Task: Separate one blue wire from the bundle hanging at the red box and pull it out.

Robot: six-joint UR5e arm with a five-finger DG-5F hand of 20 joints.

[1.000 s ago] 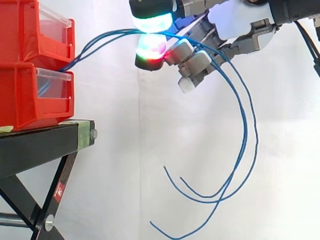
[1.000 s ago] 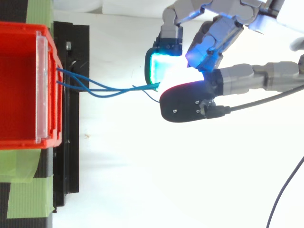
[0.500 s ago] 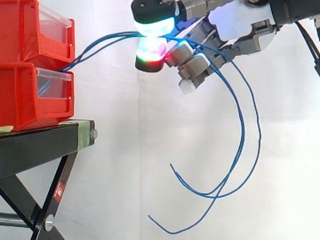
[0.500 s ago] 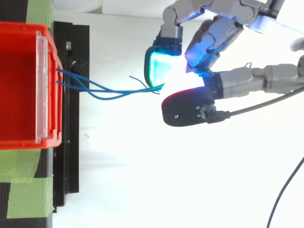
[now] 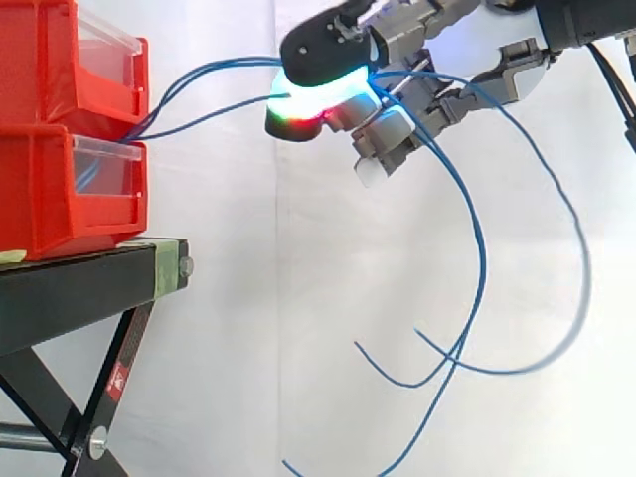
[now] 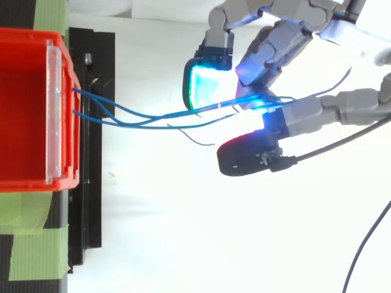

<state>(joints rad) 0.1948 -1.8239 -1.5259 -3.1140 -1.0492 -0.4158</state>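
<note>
The blue wires (image 6: 160, 116) are running from the red box (image 5: 60, 189) through the hand (image 6: 278, 43), whose fingers are curling round them; one is hanging separate, but none is pulled out yet.

A white curtain (image 5: 229, 328) hangs behind everything in the side view, evenly lit, with a faint vertical fold running down it. At the left stands a black stand (image 5: 79, 283) with a flat top edge and a bolt (image 5: 185, 265) at its corner. A slanted black leg (image 5: 129, 343) bears a small red label (image 5: 117, 380), and a grey crossbar (image 5: 25, 437) runs low. Green tape (image 6: 30, 256) lies on the stand's top. From above, the ground (image 6: 214, 244) is bright white.
</note>
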